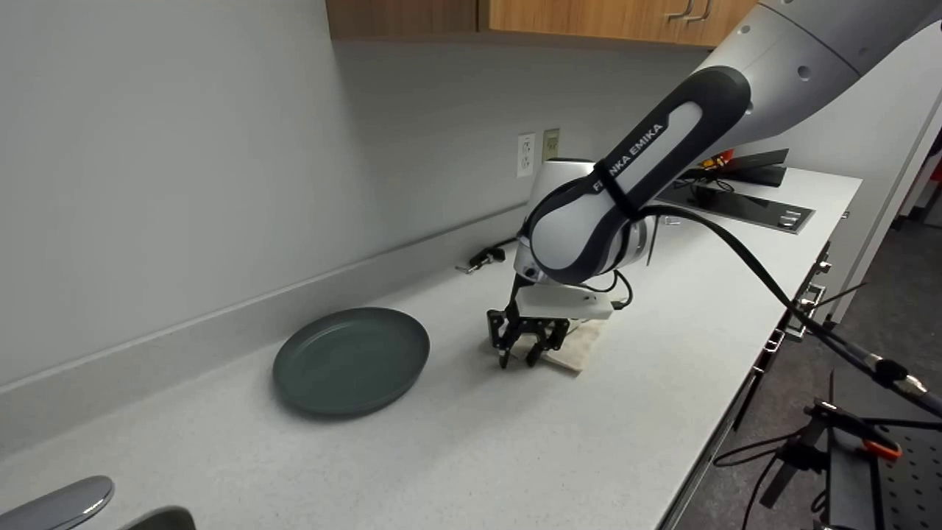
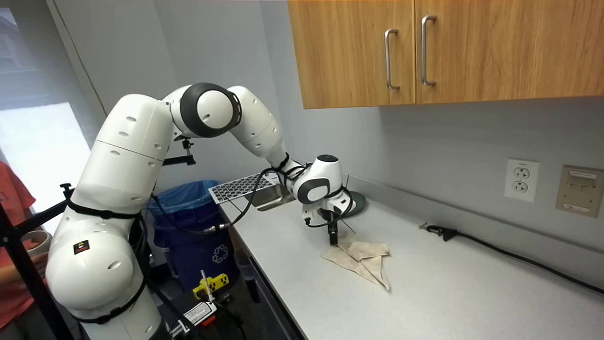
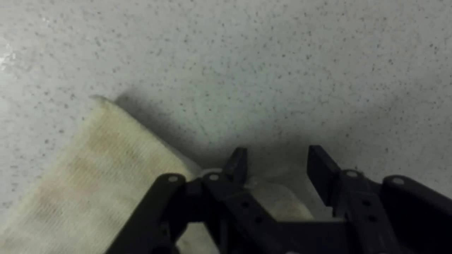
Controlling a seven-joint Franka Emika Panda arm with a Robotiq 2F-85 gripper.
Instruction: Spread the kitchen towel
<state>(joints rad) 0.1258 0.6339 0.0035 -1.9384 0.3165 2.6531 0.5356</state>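
The kitchen towel (image 2: pixel 355 263), a thin beige cloth with faint brown blotches, lies on the counter with folds and a flap turned over on itself. In an exterior view the arm hides much of the towel (image 1: pixel 576 348). My gripper (image 1: pixel 518 361) points down at the towel's edge, low over the counter. In the wrist view a flat corner of the towel (image 3: pixel 95 176) spreads left of the gripper (image 3: pixel 277 151). Its fingers (image 3: pixel 319 173) stand apart, with a towel edge showing in and below the gap; neither side is clamped on cloth. Whether the fingertips touch it, I cannot tell.
A round dark green plate (image 1: pixel 352 362) rests on the counter near the wall. A black clamp with a cable (image 2: pixel 443 232) lies along the backsplash. A sink (image 2: pixel 271 197) and a cooktop (image 1: pixel 736 206) are at the counter's ends. Wooden cabinets (image 2: pixel 351 56) hang above.
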